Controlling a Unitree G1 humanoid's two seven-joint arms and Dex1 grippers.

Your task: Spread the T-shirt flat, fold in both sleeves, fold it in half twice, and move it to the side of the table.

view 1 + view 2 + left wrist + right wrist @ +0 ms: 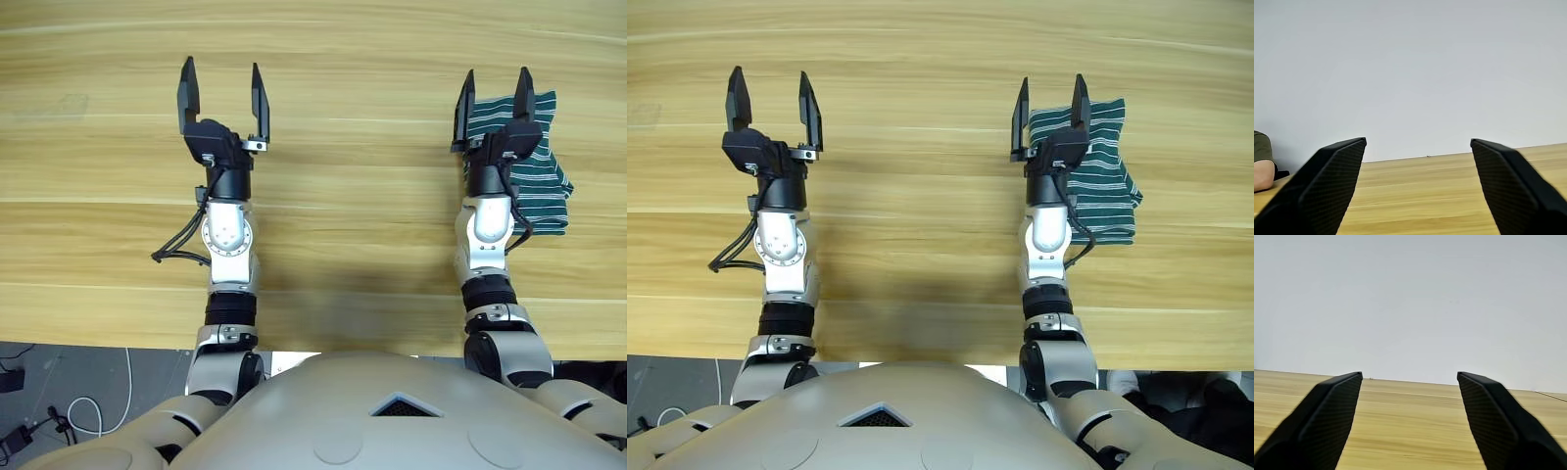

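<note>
Shirt (549, 186): a green one with thin pale stripes, folded into a small thick packet. It lies on the table (353, 98) partly under the right gripper (497, 86) and mostly to that gripper's outer side. The far edge reaches about level with the fingertips, and the near edge ends beside the wrist. The right gripper is spread wide with nothing between its fingers (1327, 421). From above, one finger lines up with the packet's inner edge and the other with its middle. They do not touch the cloth but hang well above it.

The left gripper (221, 78) is well apart from the shirt, over bare wood. It is just as wide open and also empty.

Judging by the packet's shape and where it sits, the folding looks done and the shirt is already off to the side. At most a last nudge outward remains.

The cloth should handle as light, soft and limp, with no stiffness of its own. Lifted by the top layer alone, the folds would likely peel open and the stack slump. The outer side, beyond the wrist, already bulges a little unevenly. If it must be taken up again, the better hold is on a folded edge, pinching through every layer at once. Otherwise it can be pushed flat along the wood, where it ought to slide easily.
</note>
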